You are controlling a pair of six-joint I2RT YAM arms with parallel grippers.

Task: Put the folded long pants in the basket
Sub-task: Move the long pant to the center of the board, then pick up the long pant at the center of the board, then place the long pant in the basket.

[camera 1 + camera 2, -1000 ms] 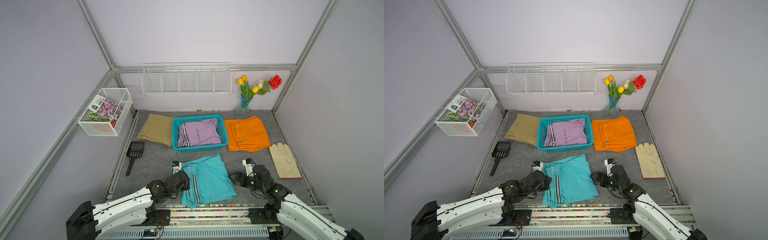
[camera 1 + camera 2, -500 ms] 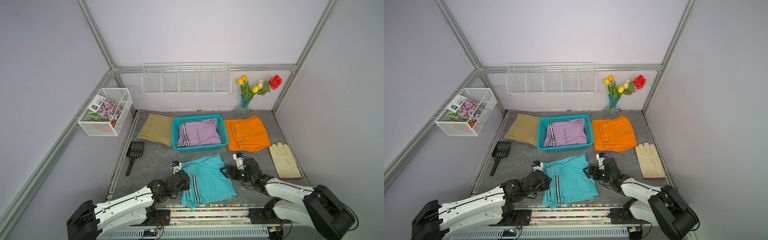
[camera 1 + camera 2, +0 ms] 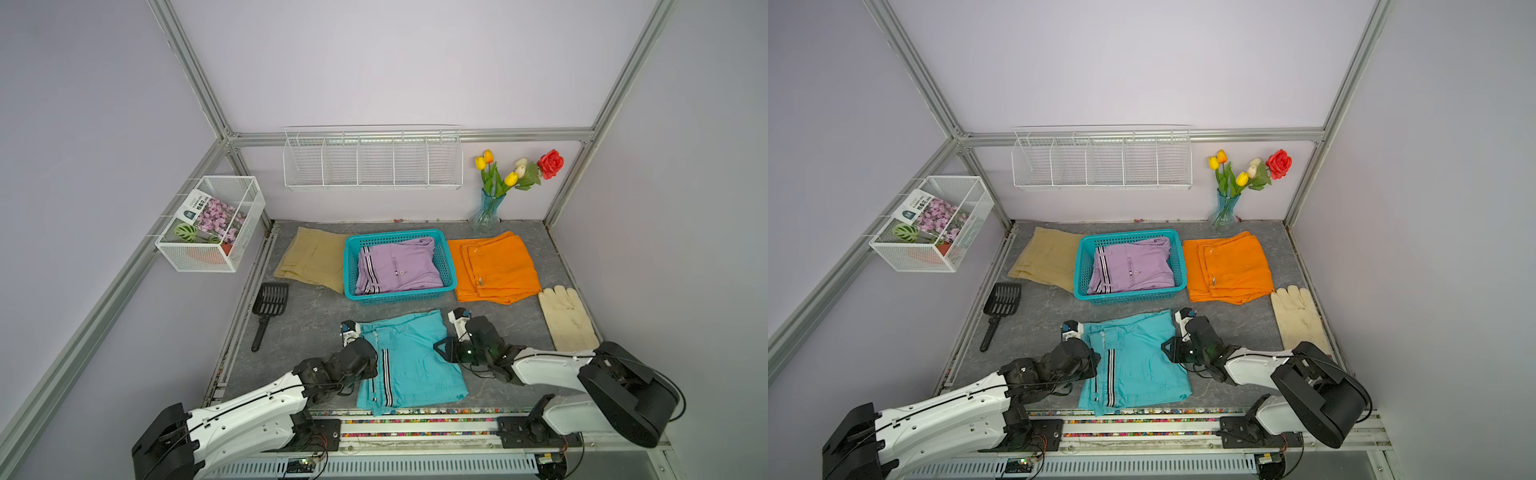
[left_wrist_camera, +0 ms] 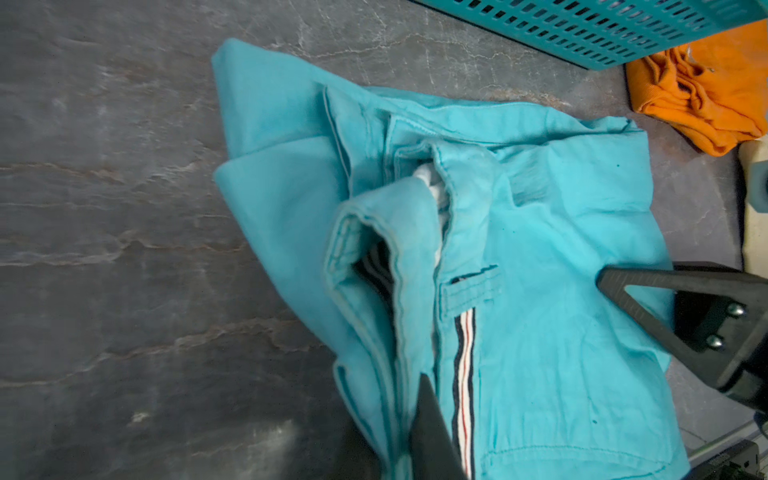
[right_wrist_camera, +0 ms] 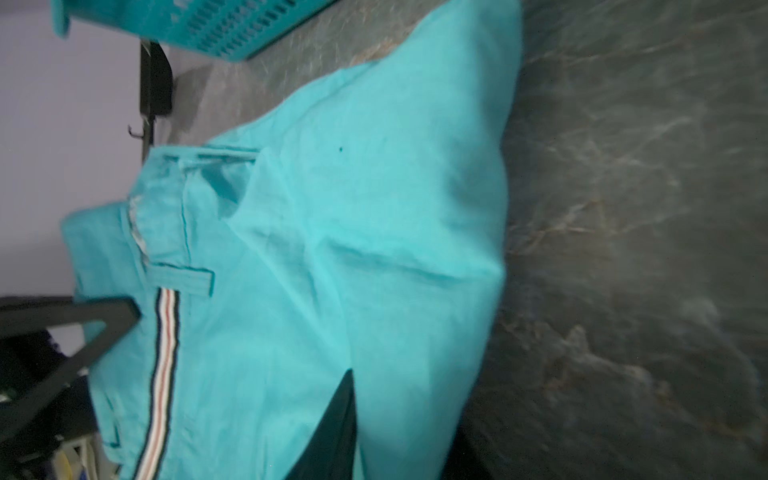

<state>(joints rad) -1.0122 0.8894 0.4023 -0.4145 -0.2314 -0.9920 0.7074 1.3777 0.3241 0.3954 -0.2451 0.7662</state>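
Note:
The turquoise folded long pants (image 3: 411, 361) lie flat at the front of the table. My left gripper (image 3: 374, 365) is shut on their left, striped edge; in the left wrist view one finger (image 4: 428, 415) presses a bunched fold. At the opposite edge my right gripper (image 3: 442, 351) is closing on the cloth, its upper finger (image 5: 340, 415) lying on top. Behind them stands the teal basket (image 3: 347, 270) holding the lilac pants (image 3: 399, 266). Tan pants (image 3: 311, 257) lie to its left and orange pants (image 3: 494, 266) to its right.
A cream glove (image 3: 567, 316) lies at the right edge and a black scoop (image 3: 270, 303) at the left. A vase of flowers (image 3: 486, 212) stands at the back right. White wire baskets hang on the back wall (image 3: 372, 160) and the left wall (image 3: 212, 224).
My right gripper has moved left onto the right edge of the turquoise pants and gone from open to nearly shut on the cloth. The left arm has not moved.

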